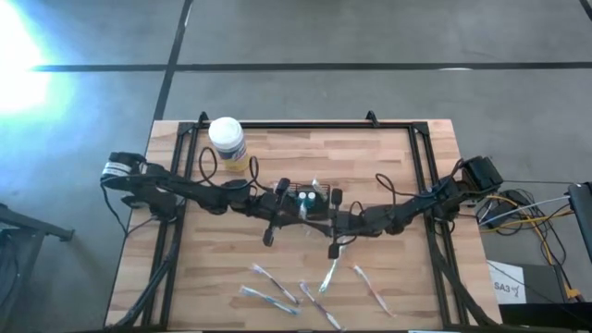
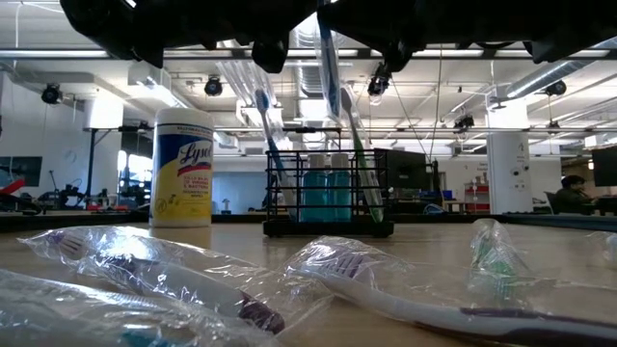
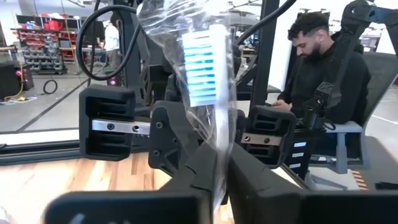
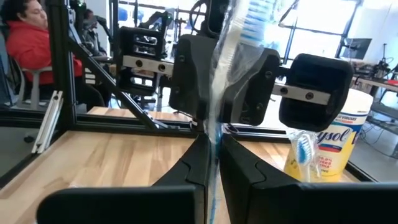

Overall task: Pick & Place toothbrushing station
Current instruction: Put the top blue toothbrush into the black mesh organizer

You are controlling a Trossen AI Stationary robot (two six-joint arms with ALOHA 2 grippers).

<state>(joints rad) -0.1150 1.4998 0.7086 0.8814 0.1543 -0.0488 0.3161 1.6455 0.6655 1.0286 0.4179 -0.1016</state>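
My left gripper (image 3: pixel 221 180) is closed narrowly on a toothbrush (image 3: pixel 202 68) sealed in a clear wrapper, its blue and white bristle head standing upright above my fingers. My right gripper (image 4: pixel 214 165) is likewise pinched shut on the same wrapped toothbrush (image 4: pixel 233 37), whose blue bristles rise past my fingertips. In the overhead view both grippers meet near the middle of the wooden table (image 1: pixel 388 157), the left (image 1: pixel 277 208) at nine o'clock of the rack and the right (image 1: pixel 338 227) at about four o'clock of it.

The toothbrushing station (image 2: pixel 328 193), a small black wire rack with compartments, stands upright at the table's centre (image 1: pixel 310 203). From table height it holds two teal bottles (image 2: pixel 326 188) side by side in its middle, with wrapped toothbrushes standing tilted in it, one on the side nearer the jar (image 2: pixel 270 135) and one at the far side (image 2: pixel 352 135).

A yellow wipes jar with a white lid (image 1: pixel 227 143) stands upright at about ten o'clock from the rack, well apart from it.

Five more wrapped toothbrushes (image 1: pixel 319 291) lie scattered flat on the table toward six o'clock of the rack.

Beyond the table, a person in dark clothing (image 3: pixel 323 68) sits in my left wrist view, and a person in a red top (image 4: pixel 28 43) sits in my right wrist view.
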